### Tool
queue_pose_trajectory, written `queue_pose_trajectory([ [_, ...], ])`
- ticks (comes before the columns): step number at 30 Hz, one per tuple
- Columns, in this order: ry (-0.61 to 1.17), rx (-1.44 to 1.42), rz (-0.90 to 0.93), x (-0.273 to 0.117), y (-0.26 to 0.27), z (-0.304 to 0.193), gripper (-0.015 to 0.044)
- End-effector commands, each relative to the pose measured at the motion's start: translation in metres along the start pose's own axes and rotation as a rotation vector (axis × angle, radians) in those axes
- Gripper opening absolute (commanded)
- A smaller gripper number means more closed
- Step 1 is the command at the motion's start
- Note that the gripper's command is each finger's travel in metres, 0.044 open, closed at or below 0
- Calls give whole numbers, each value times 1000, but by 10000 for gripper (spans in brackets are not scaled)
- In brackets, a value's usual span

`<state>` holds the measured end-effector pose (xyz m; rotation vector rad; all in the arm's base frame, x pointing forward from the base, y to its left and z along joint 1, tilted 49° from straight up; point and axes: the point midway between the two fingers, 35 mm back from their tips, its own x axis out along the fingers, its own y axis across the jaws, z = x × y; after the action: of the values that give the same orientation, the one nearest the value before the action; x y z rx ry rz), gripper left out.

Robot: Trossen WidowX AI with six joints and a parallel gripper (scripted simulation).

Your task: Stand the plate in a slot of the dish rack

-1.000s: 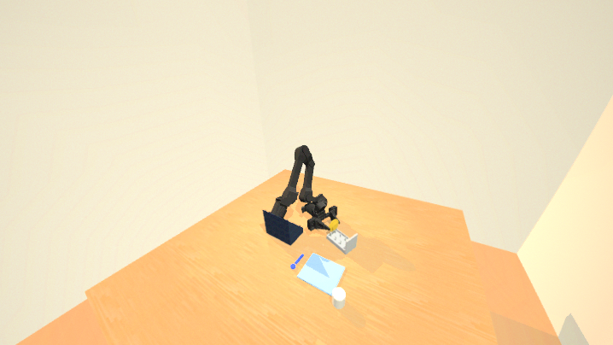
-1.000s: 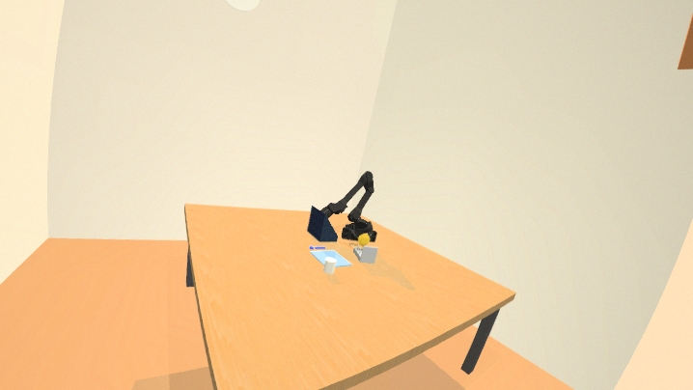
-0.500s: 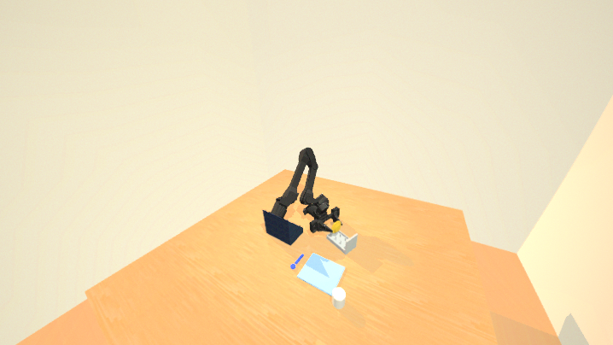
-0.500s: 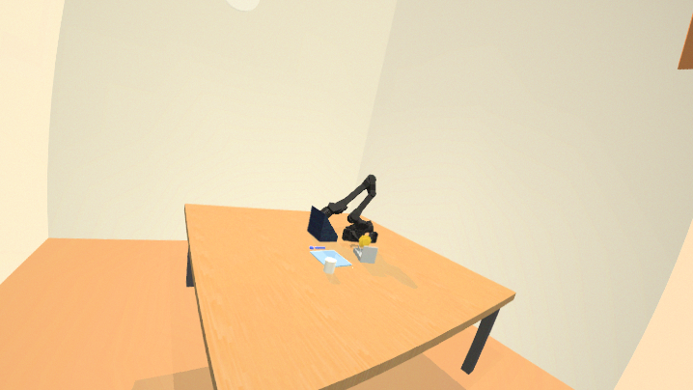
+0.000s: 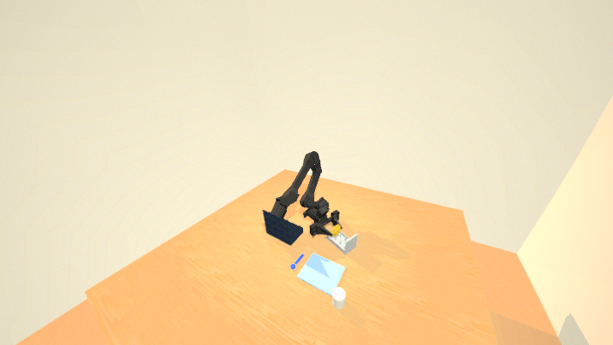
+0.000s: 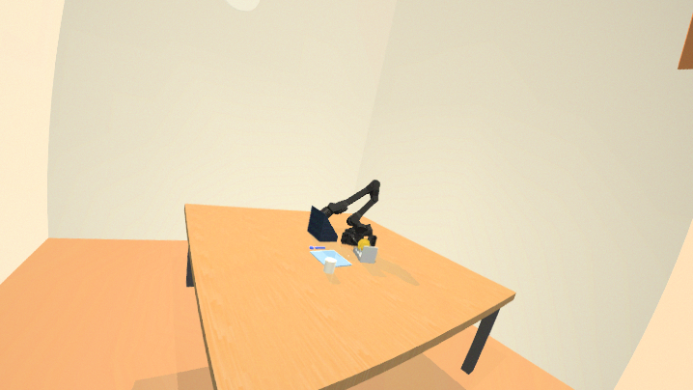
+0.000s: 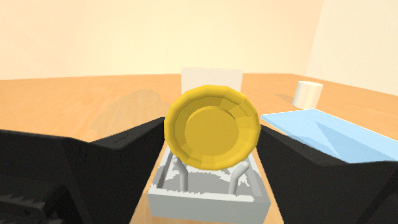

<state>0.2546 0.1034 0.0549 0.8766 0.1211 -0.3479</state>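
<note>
The yellow round plate (image 5: 335,230) (image 6: 364,243) (image 7: 212,127) stands upright between the fingertips, its face toward the wrist camera. My gripper (image 5: 336,230) (image 6: 364,244) (image 7: 211,126) is shut on it, one finger at each side edge. The grey dish rack (image 5: 351,243) (image 6: 369,255) (image 7: 210,207) is a shallow tray with a tall panel at its far end. In the wrist view, the plate's lower edge overlaps the tops of two grey rails (image 7: 183,179) (image 7: 237,181). Whether it sits in a slot or hangs above the rack cannot be told; the plate hides the rails' middle.
A dark blue wedge-shaped holder (image 5: 281,229) (image 6: 320,227) stands near the arm's base. A blue spoon-like thing (image 5: 297,261) (image 6: 318,247) and a flat light blue thing (image 5: 328,281) (image 6: 327,254) (image 7: 300,122) lie beside the rack. A white cup (image 5: 338,299) (image 6: 329,265) (image 7: 307,95) stands by the flat thing's corner.
</note>
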Motion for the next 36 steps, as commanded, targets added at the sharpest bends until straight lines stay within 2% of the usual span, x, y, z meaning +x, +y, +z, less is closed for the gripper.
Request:
queue_pose_trajectory([
  [1,0,0,0,0,0,1,0],
  [5,0,0,0,0,0,1,0],
  [20,0,1,0,0,0,0,394],
  [29,0,1,-1,0,0,1,400],
  [36,6,-2,-20,8,10,41,400],
])
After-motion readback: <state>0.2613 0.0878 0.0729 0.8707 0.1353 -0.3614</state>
